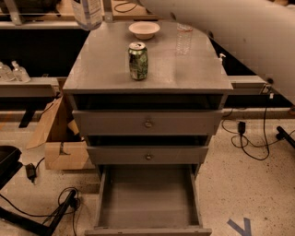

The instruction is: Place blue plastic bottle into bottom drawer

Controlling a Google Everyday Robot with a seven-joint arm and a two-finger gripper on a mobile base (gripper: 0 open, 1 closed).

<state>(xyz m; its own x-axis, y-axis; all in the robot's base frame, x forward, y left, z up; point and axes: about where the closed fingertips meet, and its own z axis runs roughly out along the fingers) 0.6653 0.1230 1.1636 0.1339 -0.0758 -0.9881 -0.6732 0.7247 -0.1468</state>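
End effector off-frame at top, closed on bottle; blue plastic bottle [87, 13] top-L, bottom drawer [147, 200] open.

The blue plastic bottle [87, 11] is held upright above the back left corner of the table [106, 64], its top out of view, its pale label dark-printed. The bottom drawer [147, 200], lowest of the table's three, is open, a shallow grey tray. The hand is out of view.
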